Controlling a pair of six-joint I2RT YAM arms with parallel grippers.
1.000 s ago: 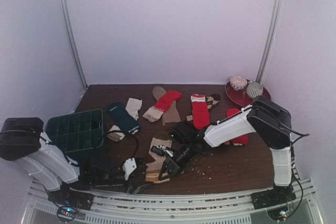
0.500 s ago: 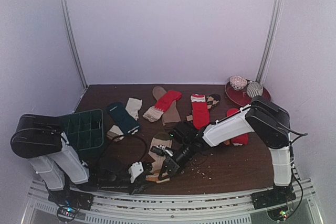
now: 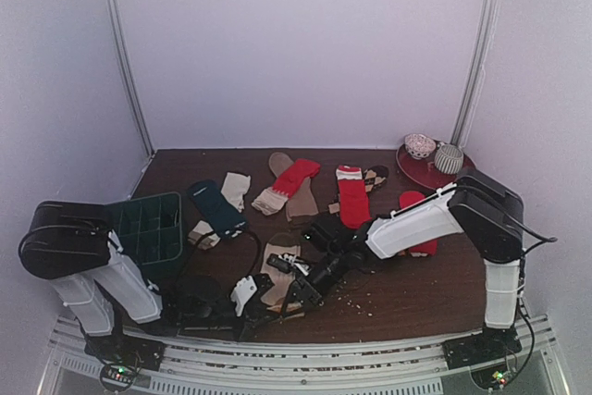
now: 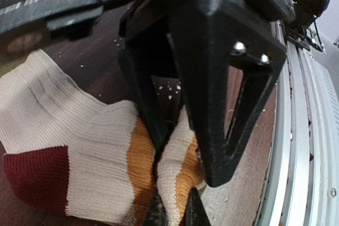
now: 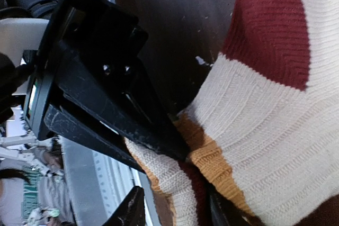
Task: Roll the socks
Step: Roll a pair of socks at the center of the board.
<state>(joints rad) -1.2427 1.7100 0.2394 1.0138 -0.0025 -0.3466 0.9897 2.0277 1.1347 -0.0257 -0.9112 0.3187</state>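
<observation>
A cream sock with orange and dark red bands lies at the table's front middle, one of several socks on the table. My left gripper comes in low from the left. In the left wrist view the left gripper is shut on a cream-and-orange fold at this sock's edge. My right gripper faces it, almost touching. In the right wrist view the right gripper is open, its fingers apart, with the same sock's edge loose between them.
Further back lie a dark teal sock, a cream one, two red ones and an argyle one. A dark green gridded tray stands at the left. A red plate at the back right holds rolled socks.
My left gripper slid right to the sock's near edge and shut on it. My right gripper, shut on the sock before, has opened.
</observation>
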